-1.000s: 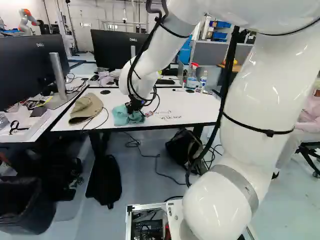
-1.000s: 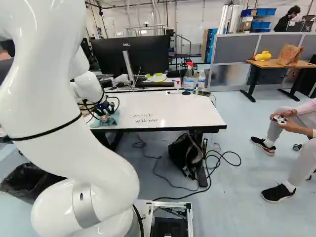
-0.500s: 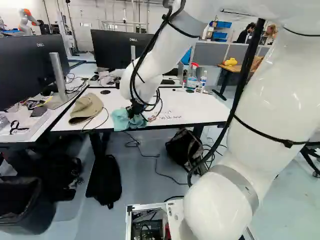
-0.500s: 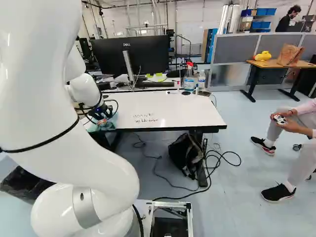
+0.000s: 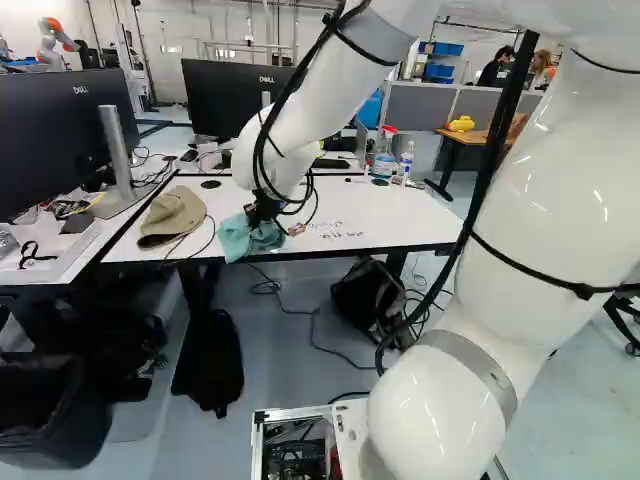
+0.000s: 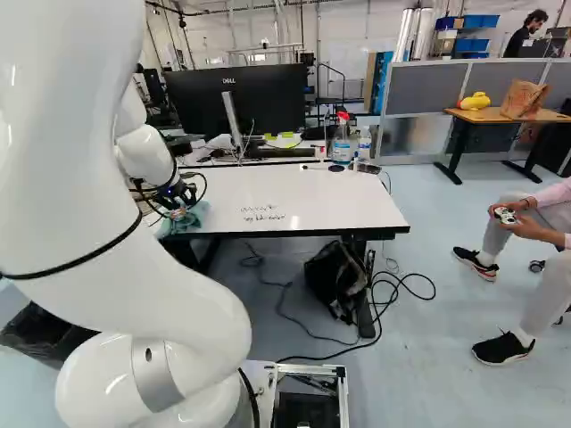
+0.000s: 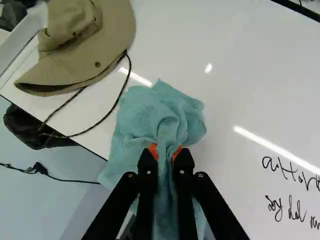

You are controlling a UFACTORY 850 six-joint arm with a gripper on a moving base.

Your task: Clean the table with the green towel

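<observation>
My black gripper (image 5: 262, 213) with two fingers is nearly closed, and its orange pads (image 7: 177, 152) press from both sides on the green-blue cloth towel (image 7: 165, 117). The middle of the towel is pinched up into folds between them. The rest of it spreads ahead of my gripper and around it, on the white, shiny top of the desk (image 7: 200, 35), and one corner of it reaches out past the near edge. How firmly the part under my fingers touches the desk, I cannot tell well.

On the left side of my gripper, and a little ahead, there lies a tan fabric hat with a wide brim (image 7: 112, 37). Its thin dark cord (image 7: 118, 102) makes a loop between the hat and the towel, near to the towel. On the right side of my gripper there is black handwriting (image 7: 286, 171) on the desk, apart from the towel. Farther ahead and to the right stands a clear spray bottle with a red head (image 5: 384, 162).
</observation>
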